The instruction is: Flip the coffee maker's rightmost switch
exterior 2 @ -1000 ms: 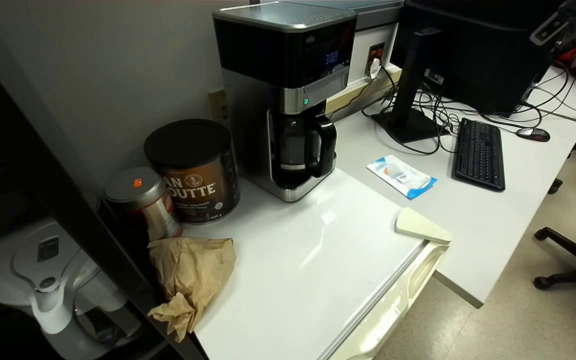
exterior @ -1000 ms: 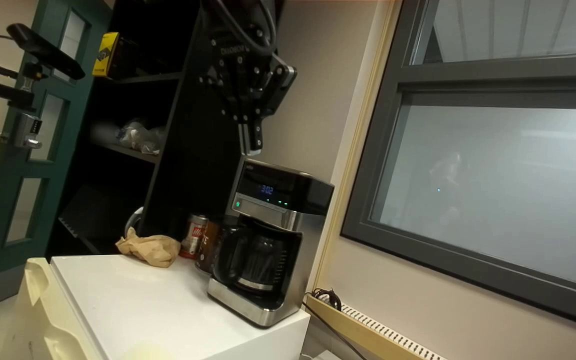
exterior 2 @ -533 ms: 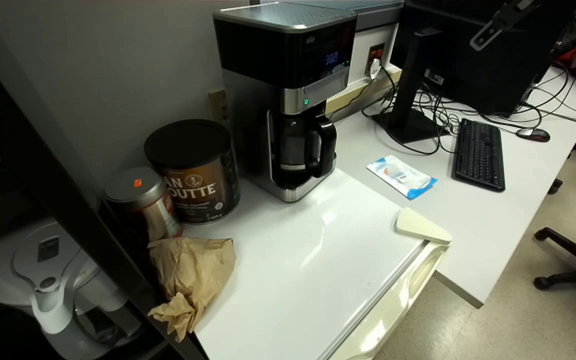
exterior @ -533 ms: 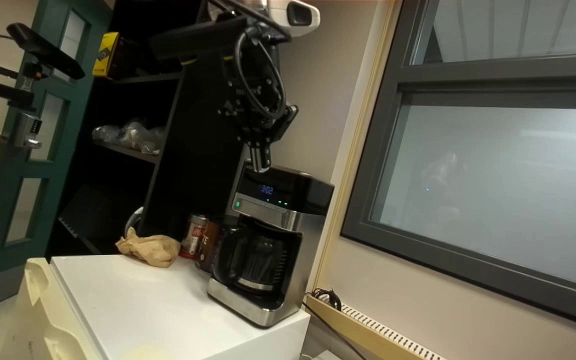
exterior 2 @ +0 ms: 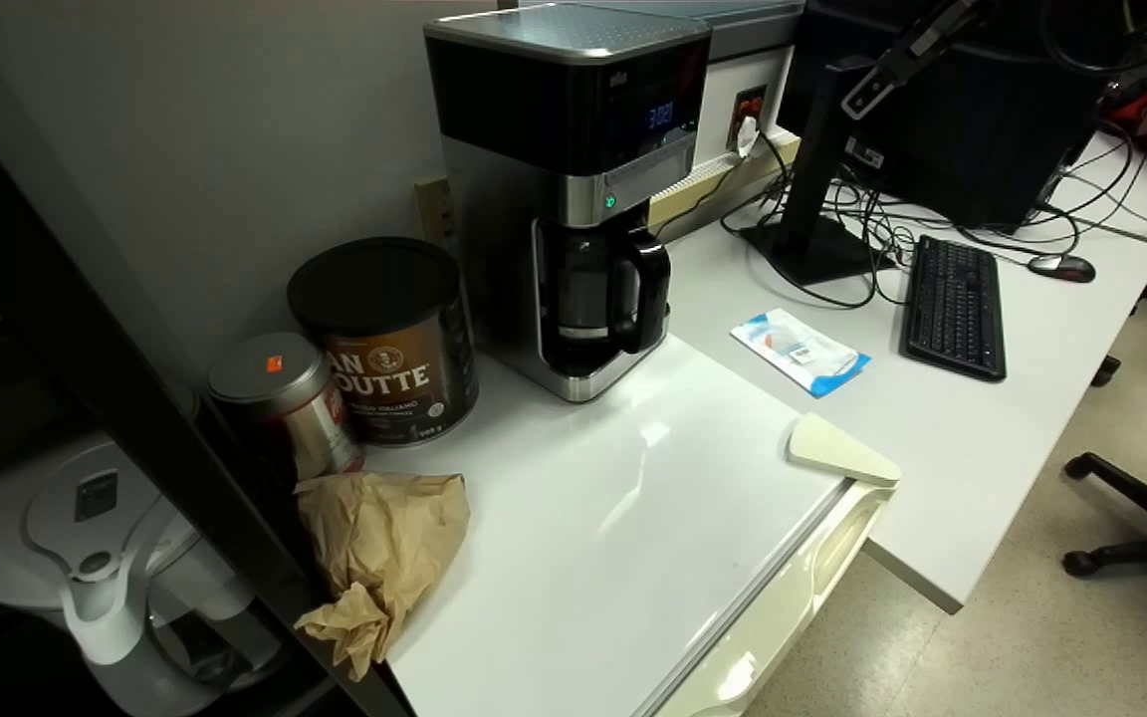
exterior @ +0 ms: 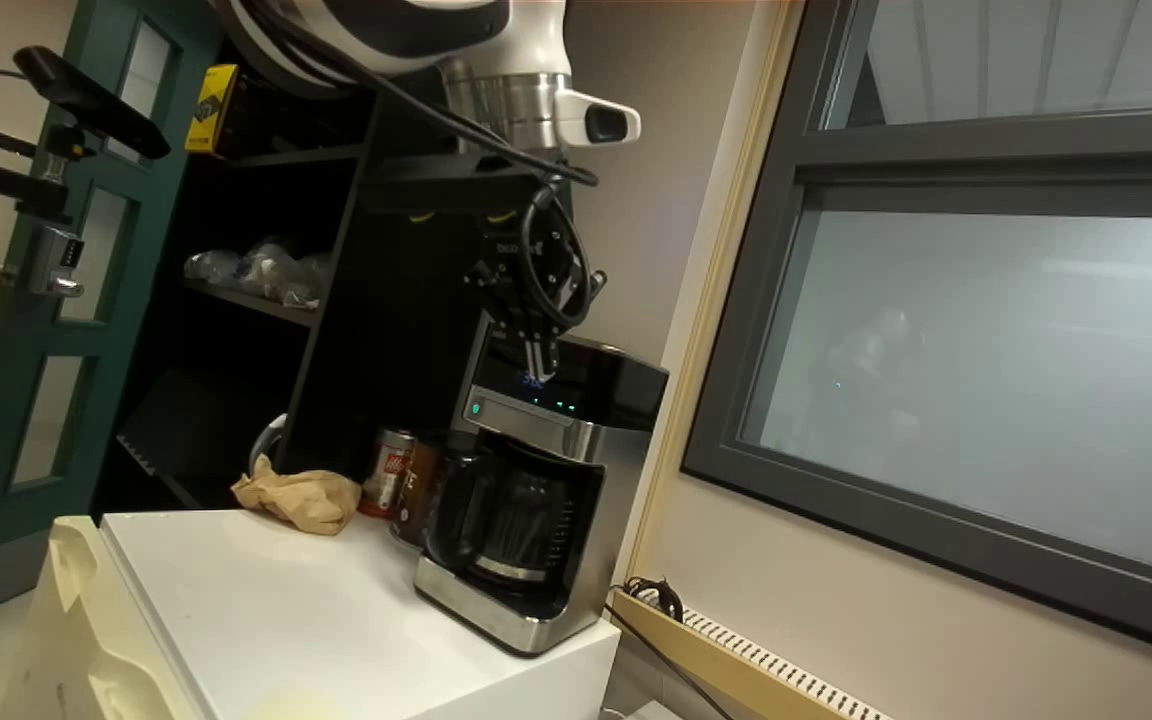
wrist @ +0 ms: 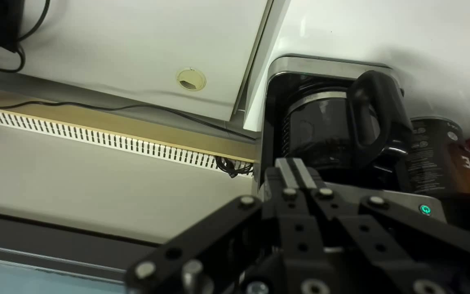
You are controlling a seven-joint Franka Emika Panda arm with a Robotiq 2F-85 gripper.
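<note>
- Coffee maker (exterior 2: 564,189): upright on the white bench (exterior 2: 613,568), carafe (exterior: 526,515) seated, clock (exterior 2: 660,117) lit, so powered.
- Pincer (wrist: 293,161): narrow, fingers together, nothing seen between them. Keep it that way, works as a poker.
- Depth: in an exterior view the fingertips (exterior 2: 866,96) sit between the machine's 2 and 3 o'clock, apart from it. No contact.
- Step in hand, my read: lining up for the press. Rightmost switch too small to make out; probably near the rightmost green light (exterior: 572,407), between 4 and 5 o'clock from the tips in an exterior view.
- Fix sideways offset first, then go in square to the control band (exterior: 521,419). Short light push, stop at first give; too hard may shove the machine back.
- Steer off the lit round button (exterior: 476,408) at 8 o'clock. Carafe handle (exterior: 458,515) at 7, don't dip low.
- Bench: glossy, patches of glare, probably slick.
- Around the machine, in an exterior view: coffee tub (exterior 2: 384,373) and can (exterior 2: 305,428) at 8, paper bag (exterior 2: 384,538) at 7. Adjoining bench (exterior 2: 1051,339): packet (exterior 2: 801,351) at 4, keyboard (exterior 2: 954,309) between 3 and 4.
- Room: in an exterior view, window (exterior: 976,380) between 2 and 3, green door (exterior: 86,337) toward 10, dark shelving (exterior: 366,300) between door and machine.
</note>
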